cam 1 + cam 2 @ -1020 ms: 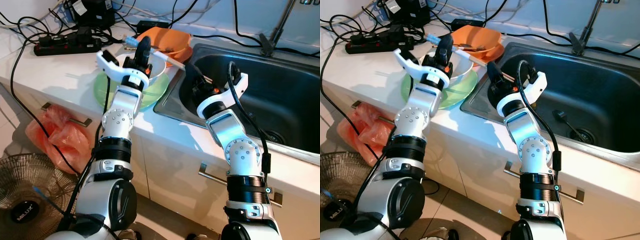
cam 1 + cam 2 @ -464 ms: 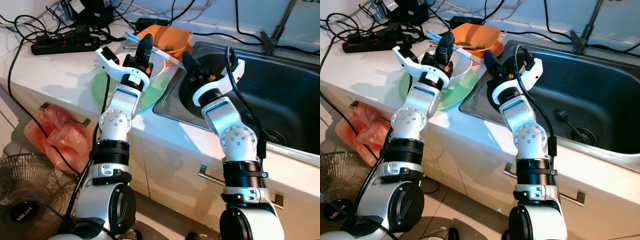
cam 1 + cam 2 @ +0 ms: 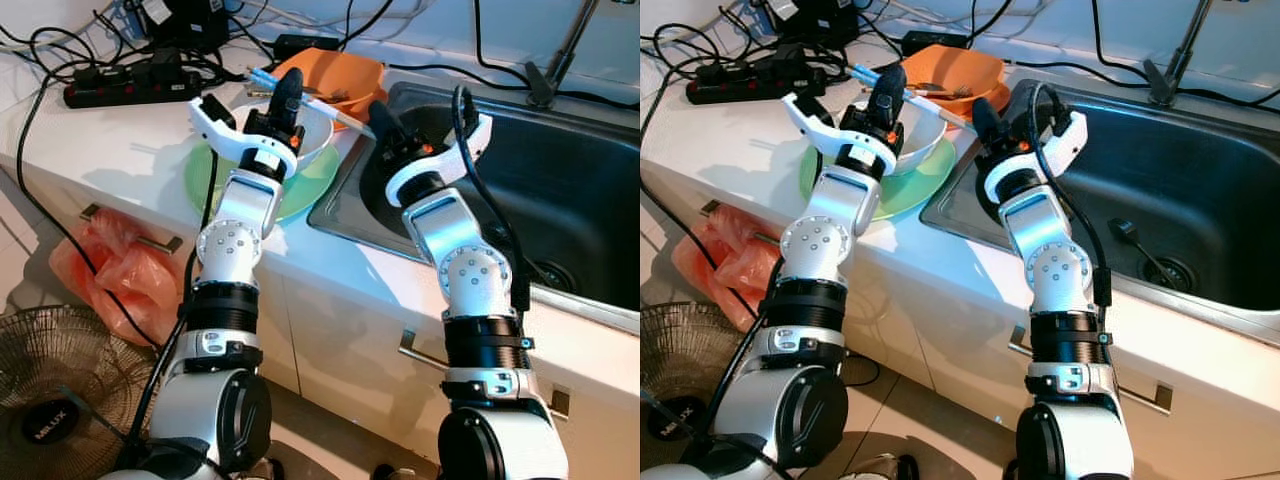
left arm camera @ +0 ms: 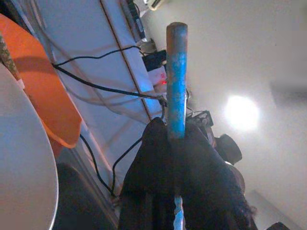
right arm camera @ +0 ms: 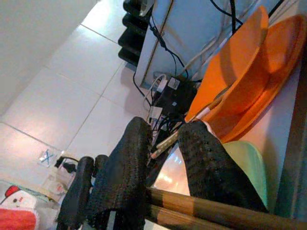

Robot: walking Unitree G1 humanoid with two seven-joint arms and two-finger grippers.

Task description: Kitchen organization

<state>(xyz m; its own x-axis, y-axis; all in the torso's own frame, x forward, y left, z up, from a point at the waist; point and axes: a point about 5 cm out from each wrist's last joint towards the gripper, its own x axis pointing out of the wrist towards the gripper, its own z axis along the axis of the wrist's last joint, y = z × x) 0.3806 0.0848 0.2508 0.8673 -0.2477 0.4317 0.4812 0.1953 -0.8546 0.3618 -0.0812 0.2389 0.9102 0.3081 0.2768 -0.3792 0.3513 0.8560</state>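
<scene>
Left eye view, the change: your right claw [image 3: 378, 112] was a little lower at the sink's edge one second ago; now it is slightly raised there, next to the orange bowl [image 3: 340, 78]. The left arm has almost not moved.
Right claw: in the right wrist view its fingers [image 5: 206, 163] are pressed on brown wooden chopsticks [image 5: 211, 211], so it is pinching them. The orange bowl stands just beyond the fingertips, at about 10 to 11 o'clock from the claw in the head views.
Left claw: the left claw [image 3: 287, 97] hovers over the white bowl [image 3: 315, 140], which sits on the green plate [image 3: 300, 185] on the desk [image 3: 120, 150]. In the left wrist view it is pinching a blue stick-like utensil [image 4: 176, 81]; you cannot tell exactly what kind it is.
Other things: a black power strip [image 3: 130, 88] with cables lies at 10 o'clock from the white bowl; a red plastic bag [image 3: 110, 270] hangs on the cabinet below.
Meaning for the task: I judge that the chopsticks are out of the sink and on the way to the dishes on the desk; they are not yet put down.
Risk: both claws are near each other and close to the bowls, so please move them one at a time.
</scene>
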